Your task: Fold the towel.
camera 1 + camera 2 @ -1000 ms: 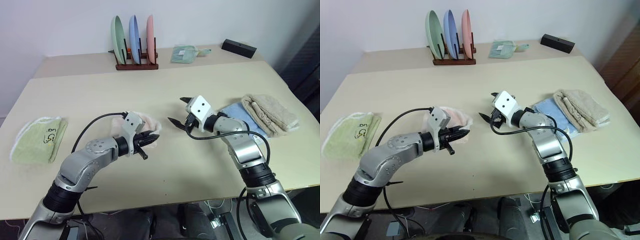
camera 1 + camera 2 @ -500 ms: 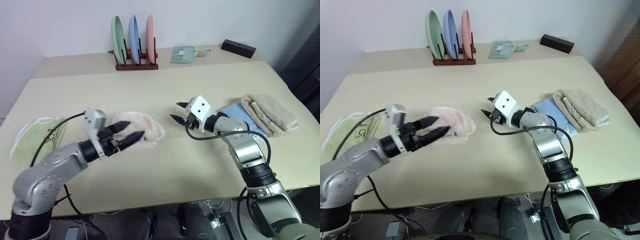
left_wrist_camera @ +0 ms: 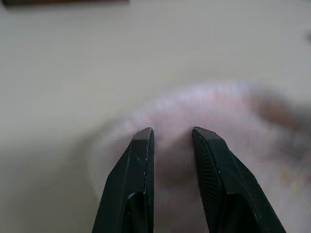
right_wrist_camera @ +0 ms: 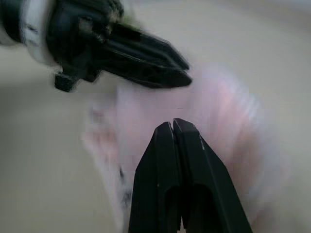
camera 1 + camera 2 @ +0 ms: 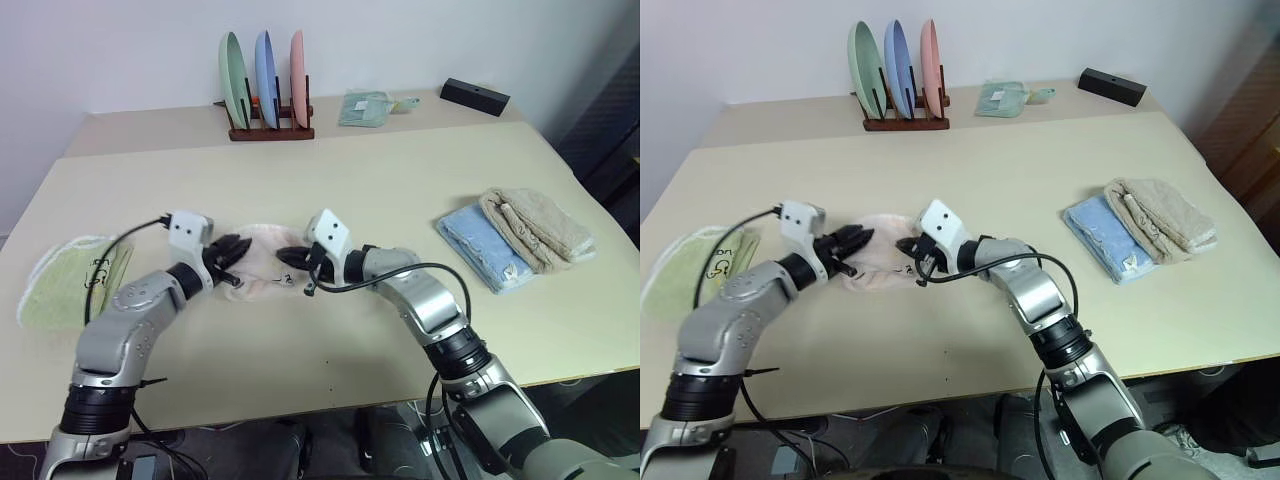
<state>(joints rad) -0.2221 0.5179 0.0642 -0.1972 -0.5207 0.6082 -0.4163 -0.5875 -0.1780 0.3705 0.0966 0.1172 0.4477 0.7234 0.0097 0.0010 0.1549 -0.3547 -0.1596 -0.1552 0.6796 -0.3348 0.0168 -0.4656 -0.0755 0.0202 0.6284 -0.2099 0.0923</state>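
Folding, we judge, barely begun: towel (image 5: 262, 262) lies bunched toward the bench's (image 5: 400, 170) left-front, left claw (image 5: 232, 252) parted over it, right claw (image 5: 291, 258) pinched together at its fabric.

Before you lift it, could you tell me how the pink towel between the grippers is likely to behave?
The pink towel lies bunched in soft folds, so it will probably droop from wherever it is held. Its fluffy terry surface should grip well rather than slip. Being small and thin, it is likely light, and a push would probably crumple it further.
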